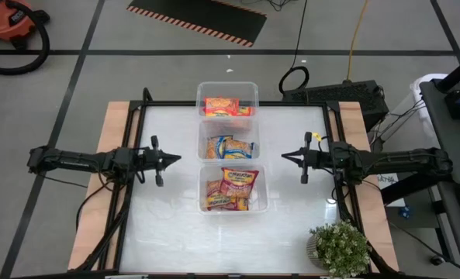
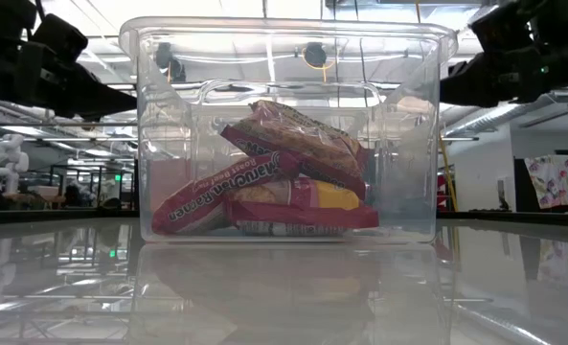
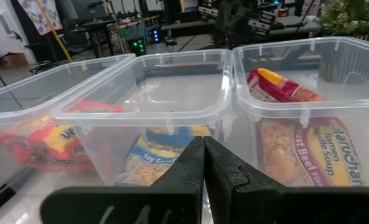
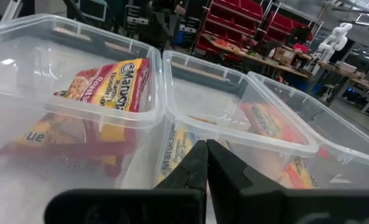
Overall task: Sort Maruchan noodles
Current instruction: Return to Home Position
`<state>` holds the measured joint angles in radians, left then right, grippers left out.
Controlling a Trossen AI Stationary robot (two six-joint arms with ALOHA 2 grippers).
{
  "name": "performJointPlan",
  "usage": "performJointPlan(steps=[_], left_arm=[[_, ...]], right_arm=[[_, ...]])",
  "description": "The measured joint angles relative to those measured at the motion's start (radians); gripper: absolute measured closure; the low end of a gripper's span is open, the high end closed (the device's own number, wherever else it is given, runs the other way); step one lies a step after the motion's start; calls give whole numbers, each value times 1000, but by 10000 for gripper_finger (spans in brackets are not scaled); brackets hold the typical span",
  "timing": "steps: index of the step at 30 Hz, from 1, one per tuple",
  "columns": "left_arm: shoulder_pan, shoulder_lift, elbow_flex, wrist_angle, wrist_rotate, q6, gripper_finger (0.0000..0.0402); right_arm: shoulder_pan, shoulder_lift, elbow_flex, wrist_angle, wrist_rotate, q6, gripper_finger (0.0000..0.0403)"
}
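High view, bins: three clear bins (image 1: 264, 194) stood in a column mid-table (image 1: 160, 221).
High view, noodles: lay sorted by colour, with orange packs (image 1: 222, 106) in the top bin, blue-yellow packs (image 1: 231, 146) in the middle and red packs (image 1: 233, 188) in the bottom.
High view, claws: left gripper (image 1: 175, 159) and right gripper (image 1: 285, 158) hung either side of the middle bin, apart from it.
High view, corner: held a potted plant (image 1: 340, 248).
Low view, writing: read "Ramen" on the red packs piled in the nearest bin.
Left wrist view: fingers pressed together, gripping nothing; read "Roast Beef" and "Maruchan" on a red pack.
Right wrist view: fingers closed, empty; read "Maruchan" on a red pack.
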<state>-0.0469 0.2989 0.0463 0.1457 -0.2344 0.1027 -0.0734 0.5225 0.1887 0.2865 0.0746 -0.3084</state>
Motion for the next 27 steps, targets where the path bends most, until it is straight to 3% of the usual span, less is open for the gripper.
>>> performJointPlan(steps=[8, 27], left_arm=[[2, 0, 0, -14, 2, -3, 394], [3, 0, -37, 21, 35, -7, 394]], right_arm=[[0, -16, -20, 1, -53, 39, 403], [0, -78, -55, -8, -54, 57, 403]])
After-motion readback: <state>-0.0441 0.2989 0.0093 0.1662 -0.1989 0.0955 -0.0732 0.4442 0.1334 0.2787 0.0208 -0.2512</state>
